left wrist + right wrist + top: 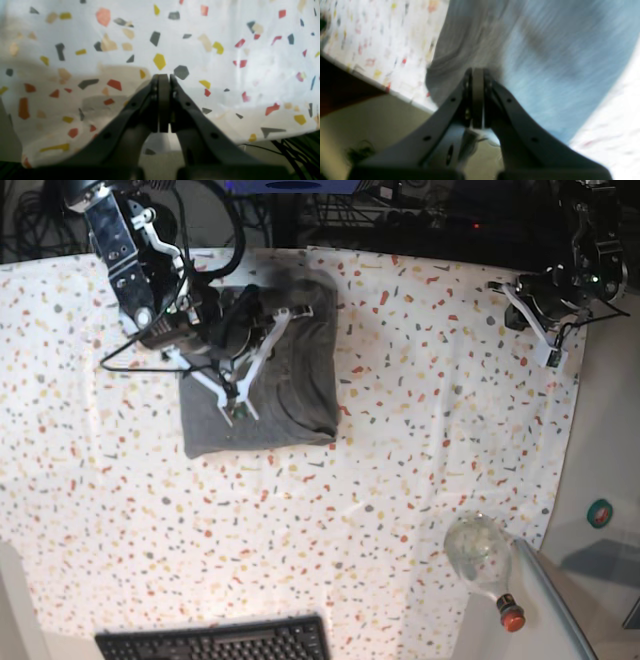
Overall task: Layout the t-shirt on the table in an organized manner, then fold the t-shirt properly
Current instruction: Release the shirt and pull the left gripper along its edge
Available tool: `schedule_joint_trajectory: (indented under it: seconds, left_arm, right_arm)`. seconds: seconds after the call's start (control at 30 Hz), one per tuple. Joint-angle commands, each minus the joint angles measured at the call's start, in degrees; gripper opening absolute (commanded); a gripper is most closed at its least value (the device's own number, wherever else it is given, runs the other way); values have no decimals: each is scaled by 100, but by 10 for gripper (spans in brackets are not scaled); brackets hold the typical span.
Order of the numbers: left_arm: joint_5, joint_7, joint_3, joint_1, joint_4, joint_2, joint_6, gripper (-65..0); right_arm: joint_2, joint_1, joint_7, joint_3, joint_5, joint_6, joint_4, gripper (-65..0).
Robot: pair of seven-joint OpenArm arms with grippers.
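The grey t-shirt [290, 370] lies on the table [400, 430] at the upper left as a compact folded rectangle. My right gripper [237, 413] hovers over its front left part, fingers pointing down. In the blurred right wrist view that gripper [477, 71] is shut well above the t-shirt [545, 62], with no cloth visibly pinched, and the table's edge [395, 92] is close by. My left gripper [548, 358] hangs at the table's far right edge, away from the shirt. The left wrist view shows that gripper [163, 76] shut and empty over the flecked table [175, 45].
A black keyboard [215, 642] sits at the front edge. A clear glass bottle with a red cap [482, 555] lies at the front right corner. Black cables [295, 150] hang beyond the table's edge below my left gripper.
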Motion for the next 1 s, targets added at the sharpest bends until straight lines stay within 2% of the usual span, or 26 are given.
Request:
schedule_joint_trajectory:
  seconds: [0.0,0.33,0.57,0.8,0.9,0.97]
  left_arm:
    - [-32,-85,-45,-40,87,-107,-32,-650]
    - [-32,-59,8,-190,201,-72,-32,-650]
    - [-32,-59,17,-172,228,-55,-32,-650]
    - [-41,-50,43,-207,386,191,-32,-650]
    - [-41,-41,368,-207,746,315,-32,-650]
    - [-41,-41,658,-198,1019,420,-32,-650]
  right_arm:
    - [0,1,212,8,-4,-77,7,-650]
    - [-97,203,1003,-554,23,-148,-1461,-650]
    - [-167,-78,572,-554,-4,-148,-608,-650]
    - [-431,247,599,-607,-4,-148,-1346,-650]
    - [-440,397,564,-598,23,-148,-1513,-650]
    - [-396,327,511,-563,23,-148,-1074,-650]
